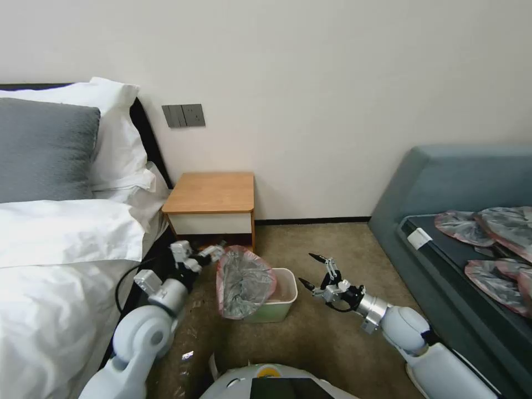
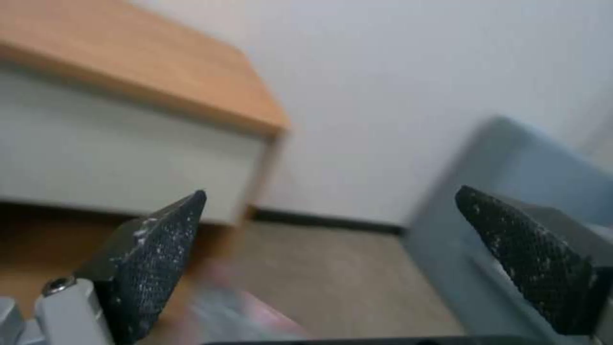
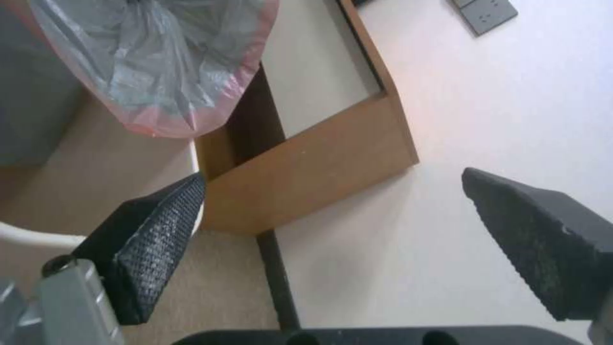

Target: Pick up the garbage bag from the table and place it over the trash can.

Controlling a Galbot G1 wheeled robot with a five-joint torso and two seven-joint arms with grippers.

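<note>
while both pincers stand apart and hold nothing, left gripper (image 1: 217, 252) beside garbage bag (image 1: 244, 282) draped over trash can (image 1: 277, 302); right gripper (image 1: 311, 271) near.

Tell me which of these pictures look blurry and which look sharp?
Left wrist view: smeared throughout, the table soft-edged and the bag a pinkish blur, though the left pincer itself stays fairly crisp. Right wrist view: sharper, with the bag's wrinkles clear. Head view: evenly lit and sharp, with a bright patch on the bed.
</note>
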